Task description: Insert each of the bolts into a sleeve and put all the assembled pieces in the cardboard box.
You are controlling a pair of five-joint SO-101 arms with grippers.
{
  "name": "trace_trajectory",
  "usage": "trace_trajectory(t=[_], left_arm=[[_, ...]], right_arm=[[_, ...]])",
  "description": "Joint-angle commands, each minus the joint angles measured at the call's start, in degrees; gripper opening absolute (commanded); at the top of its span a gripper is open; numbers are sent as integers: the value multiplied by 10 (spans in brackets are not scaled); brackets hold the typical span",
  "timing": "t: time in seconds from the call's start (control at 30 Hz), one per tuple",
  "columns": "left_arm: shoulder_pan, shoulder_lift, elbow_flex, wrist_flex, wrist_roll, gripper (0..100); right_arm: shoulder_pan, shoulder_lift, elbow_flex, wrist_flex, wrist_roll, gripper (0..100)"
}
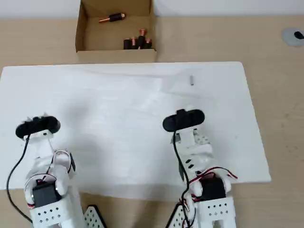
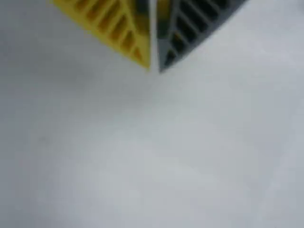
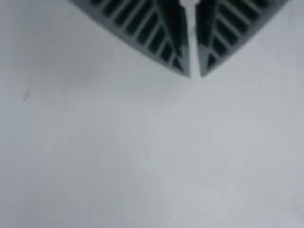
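Item 1: the table (image 1: 280, 95), a light wooden top that carries everything we list here.

Item 2: a white sheet (image 1: 123, 118) lying flat across the middle of the table. Its far edge runs just in front of the box.

Item 3: the left arm (image 1: 47, 166), white with a black camera on its wrist, standing over the near left part of the sheet. We see the left jaws from the wrist view, pointing down at bare white sheet. The yellow finger (image 2: 114, 28) and the dark grey finger (image 2: 190, 28) are drawn together with just a thin slit between the tips, and nothing is held.

Item 4: the right arm (image 1: 199, 156), built the same, over the sheet's near right of centre. The right jaws also point at bare sheet. Both dark grey fingers (image 3: 142, 28) are together, with a narrow line between them and nothing gripped.

Item 5: the cardboard box (image 1: 116, 56), open at the top, on the wood at the far side, left of centre.

Item 6: a cluster of black-and-copper assembled pieces (image 1: 137, 42) inside the box, toward its near right corner. We cannot tell the count.

Item 7: 1 assembled piece (image 1: 112, 18) lying on its side in the box, toward the far wall and apart from the cluster.

Item 8: 1 small grey piece (image 1: 191, 80) on the sheet near its far edge, well apart from both arms. It is too small for us to tell what it is.
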Motion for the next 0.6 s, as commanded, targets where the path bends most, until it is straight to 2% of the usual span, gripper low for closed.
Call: trace_trajectory(t=[0.0, 0.57], left_arm=[[-7, -3, -2, -9, -3, 12], [-7, -3, -2, -9, -3, 12]], right_arm=[[5, -54, -1, 15, 6, 10], [5, -62, -1, 33, 6, 10]])
